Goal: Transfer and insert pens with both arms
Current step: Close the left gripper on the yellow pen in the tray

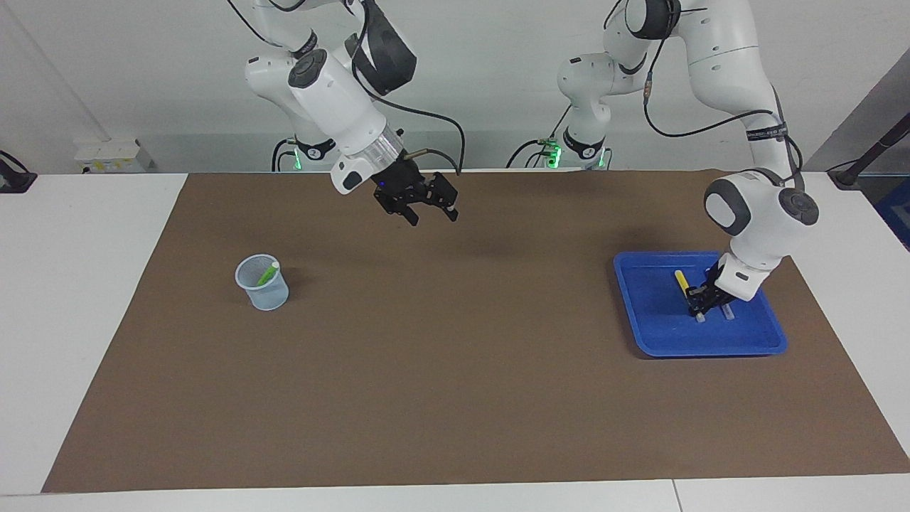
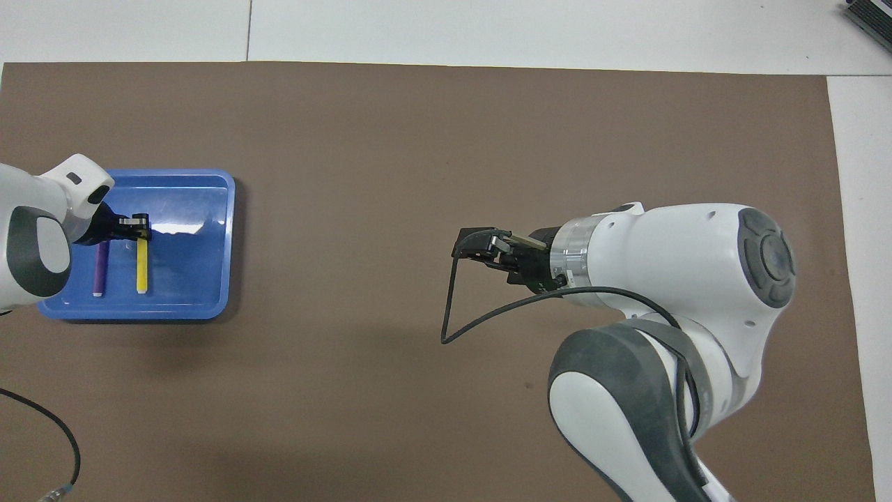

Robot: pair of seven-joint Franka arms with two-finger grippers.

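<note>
two black fingers of the left gripper (image 1: 699,307) clamp the slim yellow pen (image 1: 682,283) near its pale cap end, down in the blue plastic tray (image 1: 711,344). risk: end grip lets the pen pivot or slip on lift. slim purple pen (image 2: 99,270) lies just beside, could get nudged. right gripper (image 1: 434,212) waits spread over bare brown mat (image 1: 455,398). bright green pen (image 1: 268,273) stands in the pale mesh cup (image 1: 263,284), well apart; nothing blocks the way.
</note>
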